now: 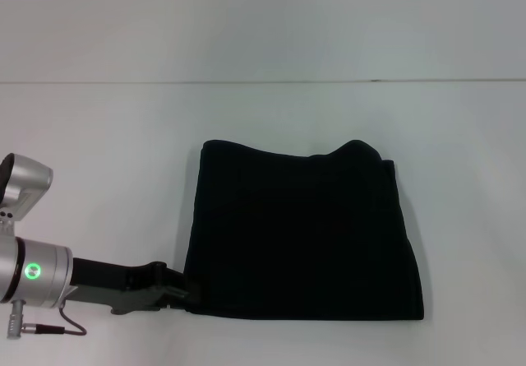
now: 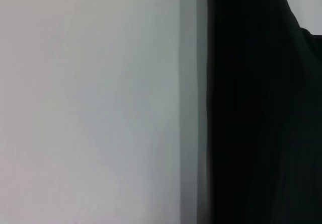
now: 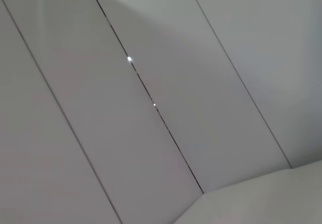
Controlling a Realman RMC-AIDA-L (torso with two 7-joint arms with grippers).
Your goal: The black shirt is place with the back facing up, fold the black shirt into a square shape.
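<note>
The black shirt (image 1: 300,234) lies folded into a rough square near the middle of the white table, plain black side up and no lettering showing. Its far edge bulges a little at the right. My left gripper (image 1: 182,294) reaches in low from the left and meets the shirt's near left corner, its tip merging with the dark cloth. In the left wrist view the black shirt (image 2: 261,113) fills one side and bare table (image 2: 90,103) the other. My right gripper is out of view; its wrist camera shows only pale wall panels.
The white table (image 1: 99,152) stretches around the shirt on all sides, with its far edge meeting a pale wall (image 1: 263,20). The left arm's silver wrist (image 1: 33,271) with a green light sits at the near left.
</note>
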